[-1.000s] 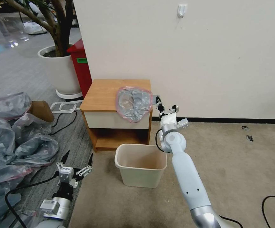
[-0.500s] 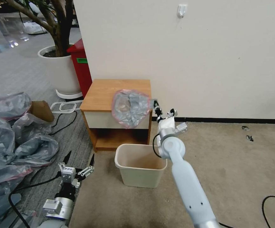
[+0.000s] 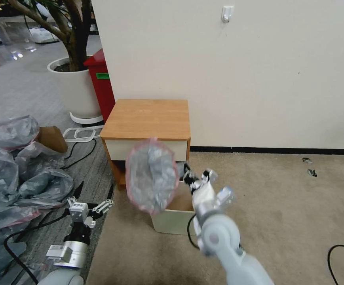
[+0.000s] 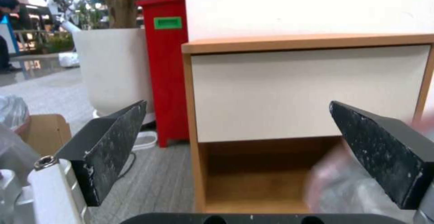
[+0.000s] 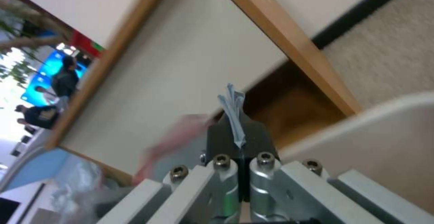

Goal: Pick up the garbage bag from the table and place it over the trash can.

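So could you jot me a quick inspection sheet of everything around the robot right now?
Surface: table, top bare.
Job's things: garbage bag hanging in the air, partly in front of the trash can.
Clutter: heap of grey bags; cardboard box.
Tools: right tool shut on the bag's edge; left tool open, low beside the heap.
Cables: black cable on floor; another at right.
Surroundings: red bin, plant pot, wall hook.

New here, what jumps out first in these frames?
The bag, pinched shut in the right claw, hangs in the air in front of the table, above the beige bin. The left claw waits open, low beside a heap of grey bags on the floor.
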Robot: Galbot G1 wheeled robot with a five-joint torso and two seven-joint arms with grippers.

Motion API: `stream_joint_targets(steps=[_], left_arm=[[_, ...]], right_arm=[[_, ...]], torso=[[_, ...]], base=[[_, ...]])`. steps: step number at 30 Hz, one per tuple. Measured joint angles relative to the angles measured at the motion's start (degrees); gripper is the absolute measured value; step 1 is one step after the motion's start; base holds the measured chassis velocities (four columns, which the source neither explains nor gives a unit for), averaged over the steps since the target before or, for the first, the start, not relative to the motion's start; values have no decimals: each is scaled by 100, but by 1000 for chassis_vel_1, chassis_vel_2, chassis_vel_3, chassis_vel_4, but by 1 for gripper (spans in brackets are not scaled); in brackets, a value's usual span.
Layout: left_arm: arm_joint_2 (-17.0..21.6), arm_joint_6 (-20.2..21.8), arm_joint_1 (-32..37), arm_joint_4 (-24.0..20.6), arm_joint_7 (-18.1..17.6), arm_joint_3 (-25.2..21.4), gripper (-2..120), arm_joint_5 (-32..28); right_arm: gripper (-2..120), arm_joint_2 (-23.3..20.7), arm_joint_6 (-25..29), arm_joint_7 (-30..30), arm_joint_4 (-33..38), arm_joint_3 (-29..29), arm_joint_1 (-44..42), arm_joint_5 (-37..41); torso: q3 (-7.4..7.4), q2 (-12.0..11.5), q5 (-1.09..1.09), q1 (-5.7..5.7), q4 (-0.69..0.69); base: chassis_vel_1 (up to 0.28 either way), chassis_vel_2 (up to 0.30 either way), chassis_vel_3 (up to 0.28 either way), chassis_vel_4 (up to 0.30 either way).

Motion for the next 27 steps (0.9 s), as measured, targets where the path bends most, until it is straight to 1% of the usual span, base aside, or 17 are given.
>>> stream_joint_targets(steps=[5,20,22,24,25,26,27], left_arm=[[-19,-26,16,2,0,18,100,7],[32,-9,-41,5,12,143,100,80],[72,1,-41,0,22,166,100,96],[205,197,-12,-67,49,217,100,98],[205,197,-12,-67,49,217,100,98],[255,299,5,-103,98,233,100,58],[378,536,48,-193,284,258,100,-89]], right_arm=[[0,102,77,-17,-154,33,-145,-179],[0,160,75,-10,-114,39,-444,-629],[7,165,75,8,-89,41,-473,-717],[19,182,76,210,-3,24,-520,-978],[19,182,76,210,-3,24,-520,-978],[22,192,76,277,9,16,-528,-1054],[27,206,76,369,20,1,-537,-1165]], torso=[[0,0,0,0,1],[0,0,0,0,0],[0,0,0,0,1],[0,0,-1,0,0],[0,0,-1,0,0],[0,0,-1,0,0],[1,0,-1,0,0]], base=[[0,0,0,0],[0,0,0,0],[0,0,0,0],[0,0,0,0],[0,0,0,0],[0,0,0,0],[0,0,0,0]])
